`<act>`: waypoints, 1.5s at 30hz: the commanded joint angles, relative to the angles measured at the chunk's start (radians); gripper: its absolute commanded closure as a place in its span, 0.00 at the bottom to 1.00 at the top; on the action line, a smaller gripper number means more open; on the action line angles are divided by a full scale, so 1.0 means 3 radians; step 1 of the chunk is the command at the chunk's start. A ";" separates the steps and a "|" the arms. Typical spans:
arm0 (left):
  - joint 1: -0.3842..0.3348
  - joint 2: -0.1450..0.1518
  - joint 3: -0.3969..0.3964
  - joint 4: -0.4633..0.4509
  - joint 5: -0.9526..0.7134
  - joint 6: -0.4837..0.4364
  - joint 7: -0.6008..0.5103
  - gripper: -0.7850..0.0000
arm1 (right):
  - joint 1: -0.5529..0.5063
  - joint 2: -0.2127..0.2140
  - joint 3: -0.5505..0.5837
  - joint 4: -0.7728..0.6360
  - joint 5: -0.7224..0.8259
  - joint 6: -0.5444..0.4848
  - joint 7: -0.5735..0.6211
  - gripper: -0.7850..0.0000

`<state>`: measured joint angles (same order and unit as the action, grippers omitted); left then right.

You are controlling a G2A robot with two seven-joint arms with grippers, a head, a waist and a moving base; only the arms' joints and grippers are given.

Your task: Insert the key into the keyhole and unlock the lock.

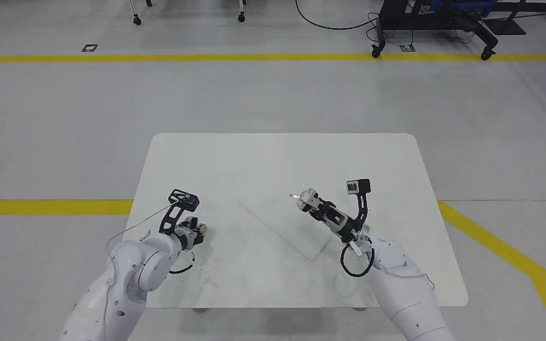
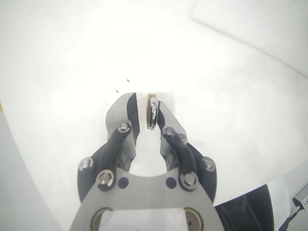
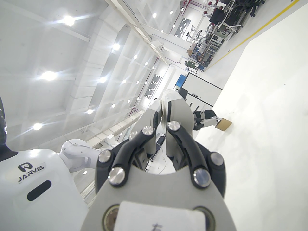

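Brass lock (image 2: 151, 115) between left fingers (image 2: 119, 111), near table (image 1: 281, 162) edge, right fingers (image 3: 179, 111) mid-table.

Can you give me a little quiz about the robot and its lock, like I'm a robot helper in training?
1. True or false: the lock has a brass-coloured body and a shiny silver loop.
2. What sits on both sides of the lock? A) the fingers of the left gripper B) a person's hand C) two cups
3. Fill in: the right gripper has its fingers ____ (open or shut).
Key: 1 true; 2 A; 3 shut.
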<state>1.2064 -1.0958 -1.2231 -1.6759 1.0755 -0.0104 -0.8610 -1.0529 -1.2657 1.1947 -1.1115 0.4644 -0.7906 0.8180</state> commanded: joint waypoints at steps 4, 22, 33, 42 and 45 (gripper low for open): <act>-0.0014 -0.0010 0.0017 0.0051 -0.0001 0.0002 0.0010 1.00 | 0.0000 0.0000 0.0000 0.0000 0.0000 0.0000 0.0000 1.00; 0.0417 0.0030 -0.0548 -0.0250 -0.1169 -0.1022 0.0880 1.00 | 0.0000 0.0000 0.0000 0.0000 0.0000 0.0000 0.0000 1.00; 0.0265 0.0123 -0.0474 0.0339 -0.4199 -0.2620 -0.0300 1.00 | 0.0000 0.0000 0.0000 0.0000 0.0000 0.0000 0.0000 1.00; 0.0126 0.0134 -0.0387 0.0498 -0.4560 -0.2575 -0.0587 1.00 | 0.0000 0.0000 0.0000 0.0000 0.0000 0.0000 0.0000 1.00; 0.0130 0.0123 -0.0369 0.0511 -0.4449 -0.2522 -0.0395 1.00 | -0.0009 -0.0001 -0.0012 -0.0016 -0.0010 0.0064 -0.0018 1.00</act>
<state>1.2451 -1.0563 -1.3384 -1.5264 -0.2812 -0.7761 -1.0242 -1.0533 -1.2657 1.1943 -1.1120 0.4641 -0.7900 0.8175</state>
